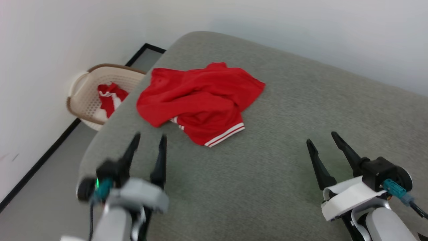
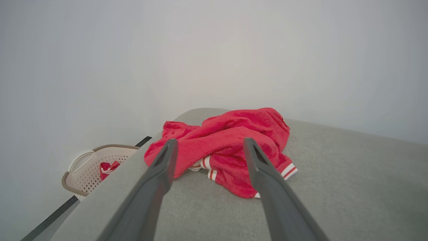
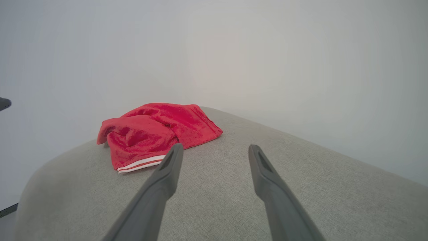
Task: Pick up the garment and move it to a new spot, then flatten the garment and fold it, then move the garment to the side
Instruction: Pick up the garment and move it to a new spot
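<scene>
The garment [image 1: 197,100] sits crumpled on the grey worktop [image 1: 284,150], striped trim on the near side. The left claw [image 1: 150,136] hangs just short of the garment's near edge, fingers spread wide and pointing at it, nothing held. The right claw [image 1: 321,137] is well off to the garment's right, also spread, empty. A basket [image 1: 85,100] sits just past the garment's left side.
</scene>
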Tool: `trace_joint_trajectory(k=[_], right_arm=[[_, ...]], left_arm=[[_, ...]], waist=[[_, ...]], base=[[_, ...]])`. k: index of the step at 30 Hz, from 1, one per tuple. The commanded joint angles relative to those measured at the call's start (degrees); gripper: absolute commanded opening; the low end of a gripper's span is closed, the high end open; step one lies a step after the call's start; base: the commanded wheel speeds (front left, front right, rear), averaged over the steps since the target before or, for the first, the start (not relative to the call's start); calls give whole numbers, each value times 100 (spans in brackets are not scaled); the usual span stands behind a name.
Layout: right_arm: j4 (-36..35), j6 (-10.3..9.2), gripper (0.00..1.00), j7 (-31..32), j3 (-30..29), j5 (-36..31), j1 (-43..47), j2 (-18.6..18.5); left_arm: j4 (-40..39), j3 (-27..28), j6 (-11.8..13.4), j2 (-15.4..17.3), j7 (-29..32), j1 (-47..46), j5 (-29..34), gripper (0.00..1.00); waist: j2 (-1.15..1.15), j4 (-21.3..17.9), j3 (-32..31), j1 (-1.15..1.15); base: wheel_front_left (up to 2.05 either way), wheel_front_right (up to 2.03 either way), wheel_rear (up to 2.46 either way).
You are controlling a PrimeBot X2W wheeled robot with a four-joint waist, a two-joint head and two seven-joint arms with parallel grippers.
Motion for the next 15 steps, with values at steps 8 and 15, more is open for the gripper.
trace_joint_trajectory(k=[8,15], right_arm=[[-261,-7,100,-29,-99,15,-265,-96],[-421,-7,100,-29,-142,85,-478,-12]], left_arm=[[2157,-390,-131,645,768,-2272,-408,100],[3184,-850,-132,1385,2067,-3418,-1628,100]], waist=[[0,-1515,1056,0],[0,-2179,1541,0]], base=[[0,0,0],[0,0,0]])
